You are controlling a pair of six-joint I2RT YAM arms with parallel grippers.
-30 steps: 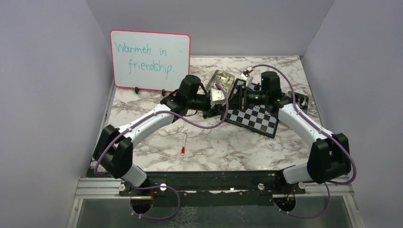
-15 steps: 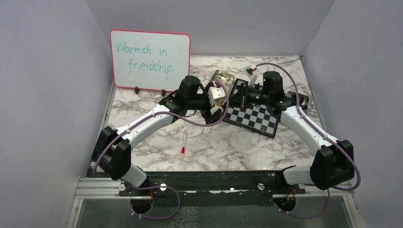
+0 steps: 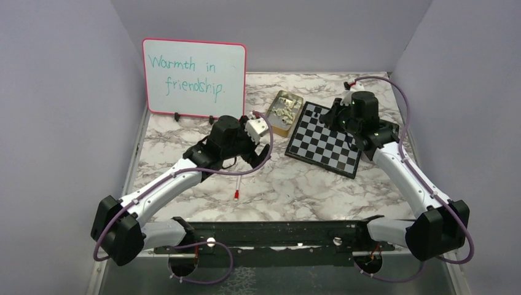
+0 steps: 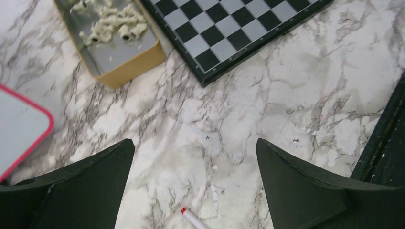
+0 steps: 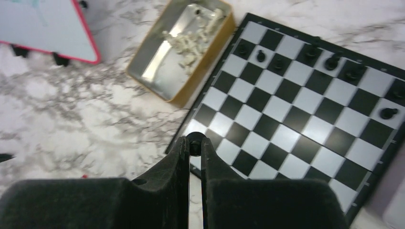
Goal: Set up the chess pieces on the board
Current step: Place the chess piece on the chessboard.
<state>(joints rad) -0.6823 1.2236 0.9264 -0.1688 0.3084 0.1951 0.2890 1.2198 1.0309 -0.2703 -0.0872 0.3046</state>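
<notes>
Over board [image 5: 278, 108], right gripper [image 5: 193, 141] hovers, pinching black piece [image 5: 194, 136].

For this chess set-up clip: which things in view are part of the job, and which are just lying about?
Job: chessboard; black chess pieces standing on it; black chess piece pinched in the right claw; cream chess pieces heaped in the gold tin.
Lying about: pink-framed whiteboard; red-capped pen on the marble table.

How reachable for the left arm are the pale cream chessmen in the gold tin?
Probably yes: the left gripper is open and empty, with only bare marble between it and the gold tin.
</notes>
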